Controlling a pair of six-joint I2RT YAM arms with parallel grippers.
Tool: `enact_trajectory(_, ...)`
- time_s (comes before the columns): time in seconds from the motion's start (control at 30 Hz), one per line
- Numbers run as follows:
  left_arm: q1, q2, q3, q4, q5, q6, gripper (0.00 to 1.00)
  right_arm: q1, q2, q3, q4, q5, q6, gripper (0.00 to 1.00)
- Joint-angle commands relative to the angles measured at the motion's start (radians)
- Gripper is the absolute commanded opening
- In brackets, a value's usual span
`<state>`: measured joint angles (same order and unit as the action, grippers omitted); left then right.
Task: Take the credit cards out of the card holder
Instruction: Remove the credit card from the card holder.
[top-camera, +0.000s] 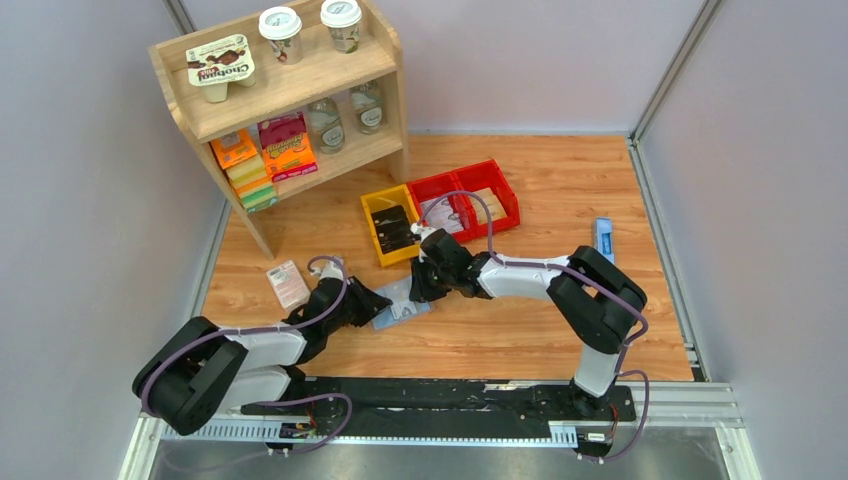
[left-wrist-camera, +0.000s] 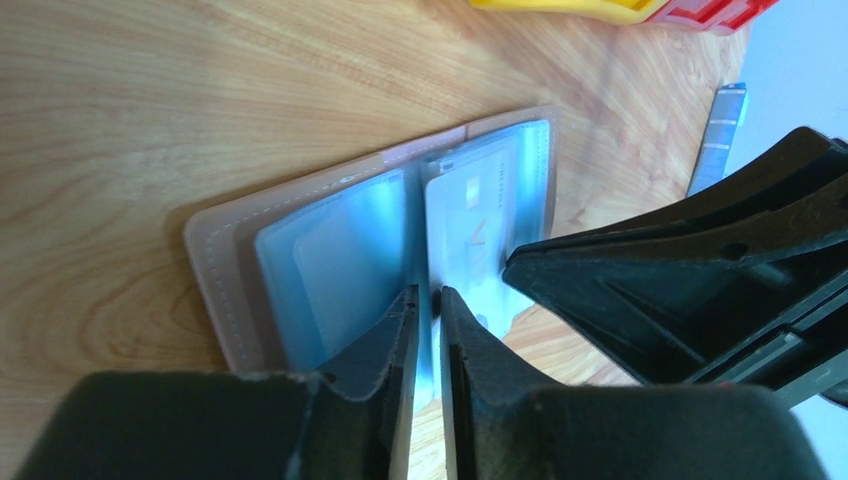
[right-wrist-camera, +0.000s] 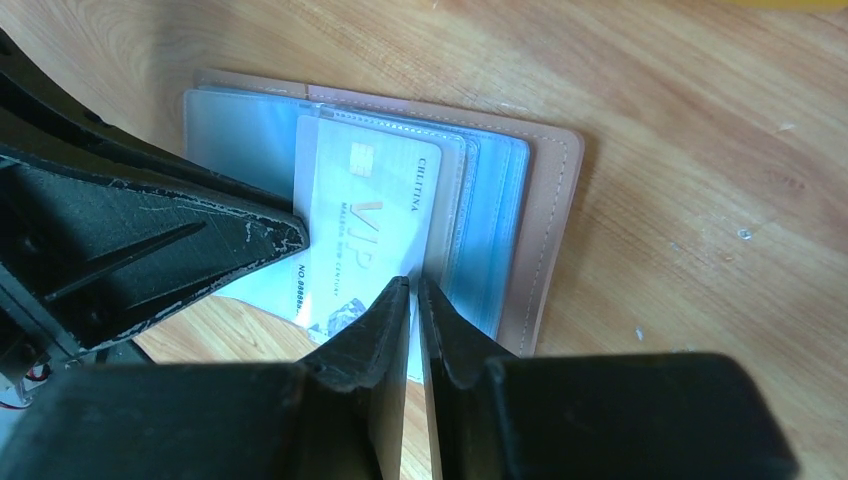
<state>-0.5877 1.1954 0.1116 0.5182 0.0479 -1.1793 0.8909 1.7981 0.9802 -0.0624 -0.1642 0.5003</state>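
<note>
The card holder lies open on the wooden table, brown outside and blue-grey inside, and shows in the left wrist view and the right wrist view. A pale credit card marked VIP sticks partly out of a pocket toward the near side; it also shows in the left wrist view. My left gripper is shut on the holder's blue inner leaf near the fold. My right gripper is shut on the card's edge. Both grippers meet over the holder.
A yellow bin and red bins stand just behind the holder. A pink-and-white packet lies at the left, a narrow blue object at the right. A wooden shelf with cups and boxes stands at the back left.
</note>
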Motion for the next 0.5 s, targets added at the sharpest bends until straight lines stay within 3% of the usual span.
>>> enact_trajectory(0.0, 0.011, 0.009, -0.058, 0.146, 0.000, -0.020, 0.20, -0.003, 0.029, -0.043, -0.045, -0.009, -0.011, 0.17)
enact_trajectory(0.13, 0.012, 0.023, -0.075, 0.247, 0.024, 0.012, 0.18, -0.006, 0.035, -0.043, -0.034, -0.020, -0.006, 0.17)
enact_trajectory(0.47, 0.035, 0.070, -0.089, 0.301, 0.043, 0.050, 0.31, -0.009, 0.049, -0.043, -0.025, -0.032, -0.006, 0.16)
